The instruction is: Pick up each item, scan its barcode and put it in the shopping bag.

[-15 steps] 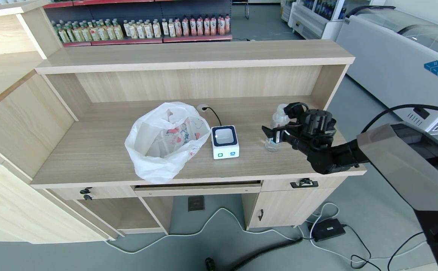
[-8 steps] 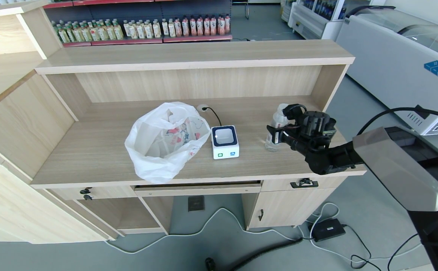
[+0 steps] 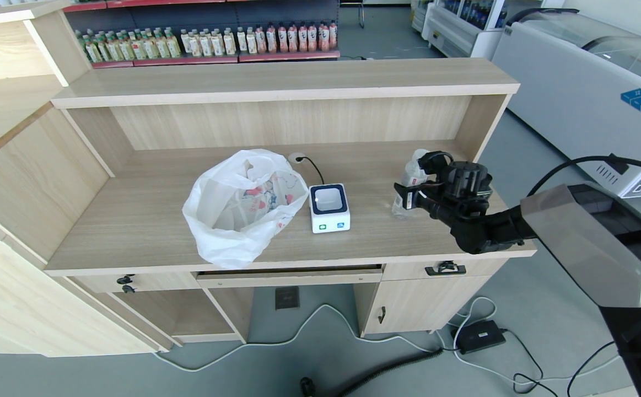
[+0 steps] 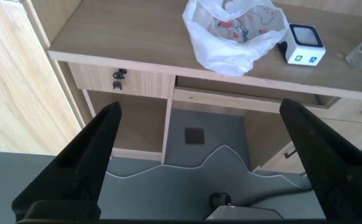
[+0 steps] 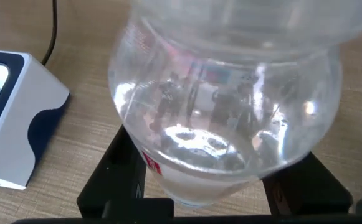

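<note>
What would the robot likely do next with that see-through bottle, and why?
Probably carry the clear plastic bottle to the white, blue-rimmed scanner box: the right gripper is clamped on it, and the scanner stands between it and the white plastic shopping bag.

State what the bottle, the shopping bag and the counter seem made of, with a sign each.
Bottle: probably clear glossy plastic; scene shows through it. Shopping bag: thin white plastic film; crumpled, translucent. Counter: matte pale wood or laminate; straight grain.
</note>
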Tool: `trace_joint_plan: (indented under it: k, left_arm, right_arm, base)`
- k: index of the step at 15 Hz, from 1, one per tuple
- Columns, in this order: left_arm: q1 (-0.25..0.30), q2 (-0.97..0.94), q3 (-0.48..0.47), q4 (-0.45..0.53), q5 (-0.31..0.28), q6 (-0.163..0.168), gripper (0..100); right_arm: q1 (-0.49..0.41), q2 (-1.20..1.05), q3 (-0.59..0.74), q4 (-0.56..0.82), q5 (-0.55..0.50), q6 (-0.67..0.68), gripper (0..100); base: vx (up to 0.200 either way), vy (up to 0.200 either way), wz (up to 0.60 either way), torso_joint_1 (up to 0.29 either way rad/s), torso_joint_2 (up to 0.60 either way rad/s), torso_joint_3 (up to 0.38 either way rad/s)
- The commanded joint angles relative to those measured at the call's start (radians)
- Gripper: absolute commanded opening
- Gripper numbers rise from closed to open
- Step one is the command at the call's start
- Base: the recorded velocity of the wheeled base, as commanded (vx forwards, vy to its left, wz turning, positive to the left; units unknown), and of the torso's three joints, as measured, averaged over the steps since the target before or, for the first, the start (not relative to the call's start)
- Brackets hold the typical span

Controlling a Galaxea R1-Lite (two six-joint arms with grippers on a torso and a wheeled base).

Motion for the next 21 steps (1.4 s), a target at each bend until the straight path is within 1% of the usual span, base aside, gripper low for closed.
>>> trace_joint_plan:
  k: [1, 2, 3, 4, 5, 6, 7, 8, 9, 10, 12, 13, 14, 15, 17, 20, 21]
  left_arm:
    - [0.0, 0.0, 0.0, 0.0, 0.001, -0.001, 100]
    - [0.0, 0.0, 0.0, 0.0, 0.001, -0.001, 100]
    - [0.0, 0.0, 0.0, 0.0, 0.001, -0.001, 100]
    - [0.0, 0.0, 0.0, 0.0, 0.001, -0.001, 100]
    - [0.0, 0.0, 0.0, 0.0, 0.001, 0.001, 100]
    - [0.0, 0.0, 0.0, 0.0, 0.001, -0.001, 100]
    - [0.0, 0.0, 0.0, 0.0, 0.001, -0.001, 100]
    - [0.0, 0.0, 0.0, 0.0, 0.001, -0.001, 100]
    - [0.0, 0.0, 0.0, 0.0, 0.001, -0.001, 100]
    - [0.0, 0.0, 0.0, 0.0, 0.001, -0.001, 100]
    - [0.0, 0.0, 0.0, 0.0, 0.001, -0.001, 100]
    - [0.0, 0.0, 0.0, 0.0, 0.001, -0.001, 100]
    - [0.0, 0.0, 0.0, 0.0, 0.001, -0.001, 100]
    - [0.0, 0.0, 0.0, 0.0, 0.001, -0.001, 100]
    - [0.0, 0.0, 0.0, 0.0, 0.001, -0.001, 100]
    - [0.0, 0.0, 0.0, 0.0, 0.001, -0.001, 100]
    - [0.0, 0.0, 0.0, 0.0, 0.001, -0.001, 100]
  right_arm:
    - [-0.004, -0.043, 0.01, -0.002, -0.001, 0.001, 0]
    - [-0.009, -0.116, 0.078, 0.001, -0.001, 0.002, 0]
    - [-0.028, -0.236, 0.132, 0.036, 0.01, -0.012, 0]
    - [-0.048, -0.386, 0.174, 0.13, 0.054, -0.001, 0]
    - [-0.082, -0.544, 0.208, 0.292, 0.128, 0.06, 0]
    - [-0.096, -0.672, 0.234, 0.433, 0.202, 0.172, 0]
    - [-0.097, -0.777, 0.27, 0.513, 0.298, 0.303, 0]
    - [-0.107, -0.866, 0.326, 0.528, 0.45, 0.402, 0]
    - [-0.145, -0.925, 0.386, 0.527, 0.607, 0.432, 0]
    - [-0.17, -0.965, 0.444, 0.518, 0.735, 0.435, 0]
    - [-0.171, -1.029, 0.546, 0.485, 0.912, 0.438, 0]
    - [-0.165, -1.038, 0.584, 0.441, 0.978, 0.438, 0]
    - [-0.148, -1.044, 0.606, 0.39, 1.019, 0.442, 0]
    - [-0.13, -1.052, 0.609, 0.375, 1.038, 0.455, 0]
    - [-0.065, -1.11, 0.584, 0.364, 1.127, 0.557, 0]
    - [-0.013, -1.184, 0.593, 0.367, 1.222, 0.614, 0]
    - [-0.001, -1.201, 0.599, 0.369, 1.234, 0.626, 0]
  base:
    - [0.0, 0.0, 0.0, 0.0, 0.0, 0.0]
    - [0.0, 0.0, 0.0, 0.0, 0.0, 0.0]
    - [0.0, 0.0, 0.0, 0.0, 0.0, 0.0]
    - [0.0, 0.0, 0.0, 0.0, 0.0, 0.0]
    - [0.0, 0.0, 0.0, 0.0, 0.0, 0.0]
    - [0.0, 0.0, 0.0, 0.0, 0.0, 0.0]
    - [0.0, 0.0, 0.0, 0.0, 0.0, 0.0]
    - [0.0, 0.0, 0.0, 0.0, 0.0, 0.0]
    - [0.0, 0.0, 0.0, 0.0, 0.0, 0.0]
    - [0.0, 0.0, 0.0, 0.0, 0.0, 0.0]
    - [0.0, 0.0, 0.0, 0.0, 0.0, 0.0]
    - [0.0, 0.0, 0.0, 0.0, 0.0, 0.0]
    - [0.0, 0.0, 0.0, 0.0, 0.0, 0.0]
    - [0.0, 0.0, 0.0, 0.0, 0.0, 0.0]
    - [0.0, 0.0, 0.0, 0.0, 0.0, 0.0]
    - [0.0, 0.0, 0.0, 0.0, 0.0, 0.0]
    - [0.0, 0.0, 0.0, 0.0, 0.0, 0.0]
